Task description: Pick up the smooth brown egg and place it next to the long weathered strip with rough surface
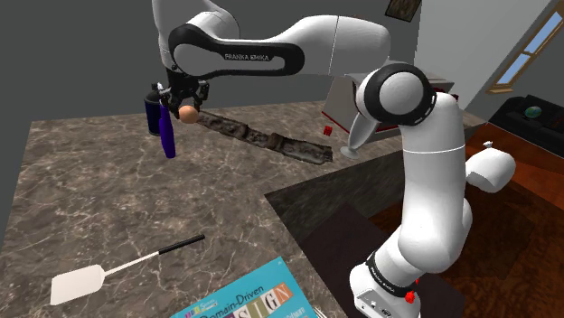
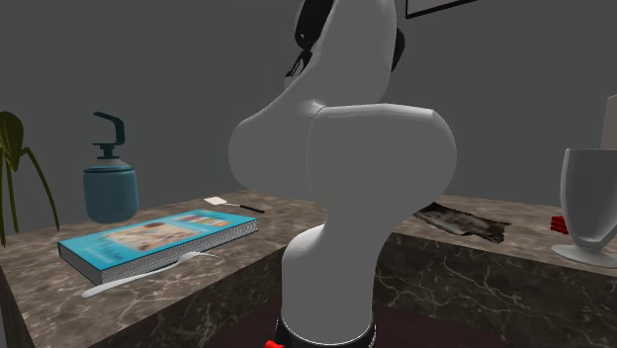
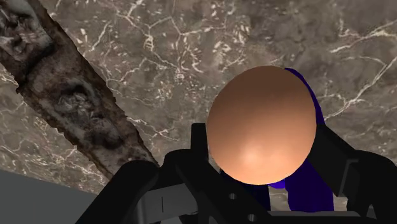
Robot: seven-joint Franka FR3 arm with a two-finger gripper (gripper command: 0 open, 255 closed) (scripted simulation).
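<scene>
The smooth brown egg (image 1: 188,114) hangs above the marble counter, clasped in my black gripper (image 1: 183,106). In the wrist view the egg (image 3: 261,123) sits between the fingers (image 3: 200,149), with the gripper (image 3: 264,153) shut on it. The long weathered strip (image 1: 262,137), dark and rough, lies on the counter just to the shoulder view's right of the egg. It also runs slantwise past the gripper in the wrist view (image 3: 76,105). One end of the strip (image 2: 465,221) shows beyond my arm in the second exterior view.
A dark blue bottle (image 1: 165,129) stands right beside the egg, showing behind it (image 3: 305,178). A white spatula (image 1: 117,271) and a teal book (image 1: 249,296) lie near the counter's front. A blue soap dispenser (image 2: 109,181) and a white goblet (image 2: 591,208) stand on the counter.
</scene>
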